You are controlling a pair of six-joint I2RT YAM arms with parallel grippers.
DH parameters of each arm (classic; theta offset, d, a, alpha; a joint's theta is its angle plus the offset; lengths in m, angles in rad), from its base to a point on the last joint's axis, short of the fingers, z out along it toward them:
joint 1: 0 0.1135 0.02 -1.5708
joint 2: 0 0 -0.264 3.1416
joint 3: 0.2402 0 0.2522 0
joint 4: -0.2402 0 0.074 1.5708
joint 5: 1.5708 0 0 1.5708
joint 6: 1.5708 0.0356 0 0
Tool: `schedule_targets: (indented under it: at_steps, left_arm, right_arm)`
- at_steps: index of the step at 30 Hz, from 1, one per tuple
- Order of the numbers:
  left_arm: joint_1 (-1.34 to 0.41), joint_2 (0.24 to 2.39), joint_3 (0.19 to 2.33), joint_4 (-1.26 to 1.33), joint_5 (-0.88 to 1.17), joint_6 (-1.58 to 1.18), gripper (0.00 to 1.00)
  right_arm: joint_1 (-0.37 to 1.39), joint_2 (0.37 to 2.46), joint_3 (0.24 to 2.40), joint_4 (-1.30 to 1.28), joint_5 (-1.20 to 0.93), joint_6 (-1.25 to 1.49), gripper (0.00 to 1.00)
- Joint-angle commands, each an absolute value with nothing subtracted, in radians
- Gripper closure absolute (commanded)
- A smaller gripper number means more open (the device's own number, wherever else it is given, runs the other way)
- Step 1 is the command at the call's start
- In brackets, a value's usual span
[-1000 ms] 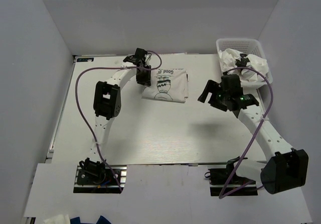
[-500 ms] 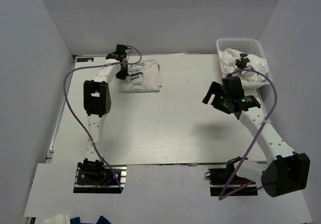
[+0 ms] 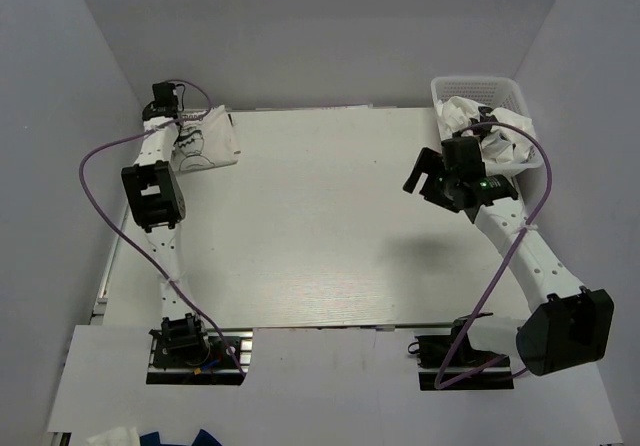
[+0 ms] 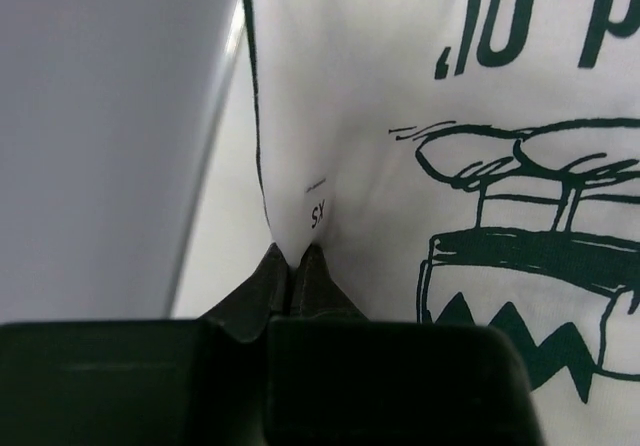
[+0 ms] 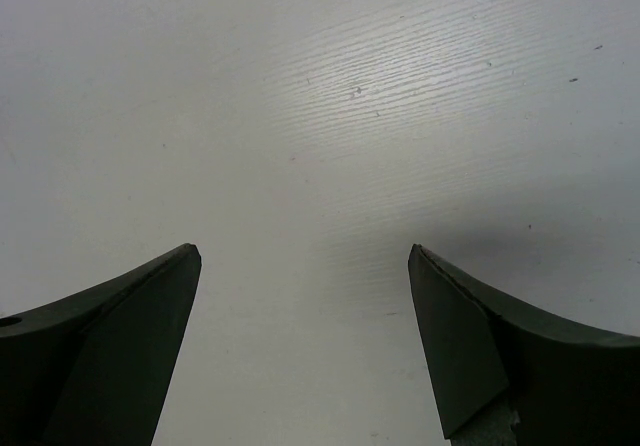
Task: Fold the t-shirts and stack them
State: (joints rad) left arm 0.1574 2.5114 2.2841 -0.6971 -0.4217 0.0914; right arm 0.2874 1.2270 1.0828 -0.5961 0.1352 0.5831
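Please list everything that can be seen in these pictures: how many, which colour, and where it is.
printed t-shirt: one, white with dark graphic, folded, far left corner of the table
crumpled t-shirts: number unclear, white, in the basket
basket: one, white lattice, far right corner
table: one, white
cables: two, purple, one along each arm
left gripper: black, shut on the printed t-shirt's edge
right gripper: black, open above bare table

soft matt cloth t-shirt, matt wood-grain table
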Motion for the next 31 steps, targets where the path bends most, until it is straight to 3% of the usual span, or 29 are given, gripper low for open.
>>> schedule_targets:
  at_steps: [1, 4, 5, 6, 7, 9, 11, 12, 17, 19, 21, 22, 23, 26, 31]
  left_arm:
    - [0.17, 2.502, 2.326, -0.52, -0.477, 0.213, 1.0]
    - [0.179, 2.514, 2.355, -0.431, -0.486, 0.25, 1.0]
    - [0.179, 2.514, 2.355, -0.395, -0.486, 0.25, 0.91]
    - [0.179, 2.514, 2.355, -0.378, -0.486, 0.25, 0.79]
    - [0.179, 2.514, 2.364, -0.377, -0.498, 0.25, 0.59]
    - [0.179, 2.49, 2.364, -0.377, -0.499, 0.25, 0.47]
    - [0.179, 2.442, 2.338, -0.396, -0.54, 0.25, 0.05]
    - [0.179, 2.421, 2.315, -0.412, -0.561, 0.232, 0.0]
    - [0.158, 2.198, 2.269, -0.681, -0.427, 0.03, 0.0]
    - [0.149, 2.084, 2.189, -0.765, -0.202, -0.075, 0.0]
    - [0.127, 1.937, 1.948, -0.715, -0.044, -0.185, 0.0]
    - [0.103, 1.757, 1.834, -0.657, 0.031, -0.248, 0.0]
    - [0.088, 1.659, 1.601, -0.497, 0.102, -0.273, 0.0]
    - [0.046, 1.336, 1.249, -0.215, 0.326, -0.382, 0.0]
    - [0.028, 1.137, 1.219, -0.304, 0.307, -0.41, 0.0]
  right_arm:
    - [0.284, 1.25, 1.135, -0.589, 0.137, 0.56, 0.1]
    - [0.281, 1.291, 1.158, -0.584, 0.094, 0.539, 0.1]
    - [0.285, 1.308, 1.179, -0.592, 0.089, 0.523, 0.1]
    - [0.284, 1.321, 1.198, -0.597, 0.08, 0.523, 0.1]
    - [0.284, 1.33, 1.203, -0.6, 0.068, 0.515, 0.1]
    - [0.284, 1.335, 1.215, -0.604, 0.063, 0.511, 0.1]
    - [0.284, 1.321, 1.206, -0.585, 0.048, 0.508, 0.1]
    - [0.285, 1.316, 1.201, -0.581, 0.04, 0.506, 0.1]
    - [0.284, 1.215, 1.134, -0.462, 0.029, 0.486, 0.1]
    - [0.282, 1.168, 1.077, -0.422, 0.029, 0.505, 0.1]
    - [0.285, 1.115, 1.004, -0.355, 0.035, 0.525, 0.1]
    - [0.282, 1.08, 0.987, -0.339, 0.038, 0.532, 0.1]
    - [0.287, 1.045, 0.968, -0.295, 0.05, 0.535, 0.1]
    - [0.284, 0.971, 0.893, -0.272, 0.084, 0.551, 0.1]
    - [0.285, 0.891, 0.813, -0.242, 0.066, 0.537, 0.1]
